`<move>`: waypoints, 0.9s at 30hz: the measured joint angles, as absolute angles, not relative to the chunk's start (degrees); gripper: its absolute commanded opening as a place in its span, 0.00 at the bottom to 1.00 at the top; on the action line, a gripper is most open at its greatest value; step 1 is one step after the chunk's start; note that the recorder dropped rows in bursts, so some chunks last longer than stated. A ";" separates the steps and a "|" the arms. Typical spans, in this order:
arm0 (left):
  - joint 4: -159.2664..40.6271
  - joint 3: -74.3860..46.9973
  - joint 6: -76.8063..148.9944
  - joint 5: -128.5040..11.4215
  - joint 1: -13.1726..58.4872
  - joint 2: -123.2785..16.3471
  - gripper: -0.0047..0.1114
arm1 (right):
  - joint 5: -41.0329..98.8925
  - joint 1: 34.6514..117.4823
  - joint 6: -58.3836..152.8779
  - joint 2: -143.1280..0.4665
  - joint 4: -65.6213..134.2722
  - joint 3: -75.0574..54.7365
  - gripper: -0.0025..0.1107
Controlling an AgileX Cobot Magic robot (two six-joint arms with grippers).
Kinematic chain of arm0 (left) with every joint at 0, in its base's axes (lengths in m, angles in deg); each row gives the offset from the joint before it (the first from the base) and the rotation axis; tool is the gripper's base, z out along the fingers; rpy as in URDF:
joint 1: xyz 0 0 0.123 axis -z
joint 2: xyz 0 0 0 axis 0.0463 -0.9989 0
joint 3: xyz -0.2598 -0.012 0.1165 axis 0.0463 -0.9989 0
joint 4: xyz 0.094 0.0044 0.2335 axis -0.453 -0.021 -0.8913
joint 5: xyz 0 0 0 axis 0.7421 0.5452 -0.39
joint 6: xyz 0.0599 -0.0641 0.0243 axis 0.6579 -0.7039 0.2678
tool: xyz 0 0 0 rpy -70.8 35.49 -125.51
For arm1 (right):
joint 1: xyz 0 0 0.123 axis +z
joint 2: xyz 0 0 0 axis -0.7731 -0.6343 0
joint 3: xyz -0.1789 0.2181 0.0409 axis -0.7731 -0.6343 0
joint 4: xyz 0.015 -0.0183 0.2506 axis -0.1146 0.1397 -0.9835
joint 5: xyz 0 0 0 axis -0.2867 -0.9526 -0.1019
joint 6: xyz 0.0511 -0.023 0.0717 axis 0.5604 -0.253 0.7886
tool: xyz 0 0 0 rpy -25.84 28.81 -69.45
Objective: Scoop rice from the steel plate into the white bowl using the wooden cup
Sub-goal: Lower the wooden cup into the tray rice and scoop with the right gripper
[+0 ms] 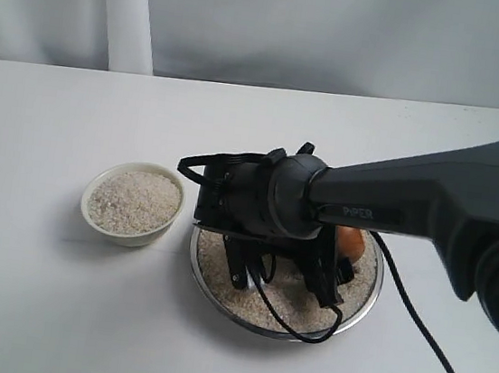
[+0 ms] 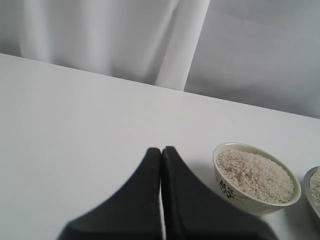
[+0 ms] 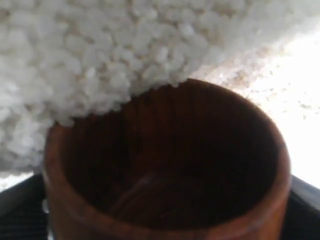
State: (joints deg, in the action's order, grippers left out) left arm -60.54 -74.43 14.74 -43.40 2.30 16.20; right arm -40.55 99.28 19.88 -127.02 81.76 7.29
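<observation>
The steel plate [image 1: 219, 285] lies right of centre with rice [image 1: 286, 300] spread over it. My right gripper [image 1: 338, 268] hangs low over the plate, shut on the wooden cup [image 1: 350, 243], which the arm mostly hides. In the right wrist view the wooden cup [image 3: 165, 165] is tipped with its rim pushed against a heap of rice [image 3: 100, 50]; its dark inside looks empty. The white bowl [image 1: 134, 236] stands left of the plate, filled with rice [image 1: 134, 200]. My left gripper [image 2: 161, 150] is shut on nothing, held well back from the white bowl [image 2: 235, 192].
A black cable [image 1: 430, 345] trails from the right arm across the table toward the front right. A white curtain [image 1: 126, 8] hangs behind the table's far edge. The plate's rim [image 2: 312, 187] just shows beside the bowl in the left wrist view.
</observation>
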 measured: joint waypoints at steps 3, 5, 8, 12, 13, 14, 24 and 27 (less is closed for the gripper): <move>-60.54 -74.43 14.74 -43.40 2.30 16.20 0.04 | -39.34 99.28 20.74 -127.31 80.83 7.29 0.02; -60.54 -74.43 14.74 -43.40 2.30 16.20 0.04 | -37.71 99.28 20.97 -127.31 80.38 7.29 0.02; -60.54 -74.43 14.74 -43.40 2.30 16.20 0.04 | -35.67 99.28 21.05 -127.31 79.03 7.29 0.02; -60.54 -74.43 14.74 -43.40 2.30 16.20 0.04 | -33.72 99.28 21.32 -127.20 77.65 7.29 0.02; -60.54 -74.43 14.74 -43.40 2.30 16.20 0.04 | -33.46 99.17 21.59 -127.09 77.50 7.29 0.02; -60.54 -74.43 14.74 -43.40 2.30 16.20 0.04 | -33.35 99.19 21.70 -127.09 77.50 7.29 0.02; -60.54 -74.43 14.74 -43.40 2.30 16.20 0.04 | -32.56 99.19 22.86 -126.75 76.29 7.39 0.02; -60.54 -74.43 14.74 -43.40 2.30 16.20 0.04 | -31.26 99.19 22.98 -126.40 75.23 7.39 0.02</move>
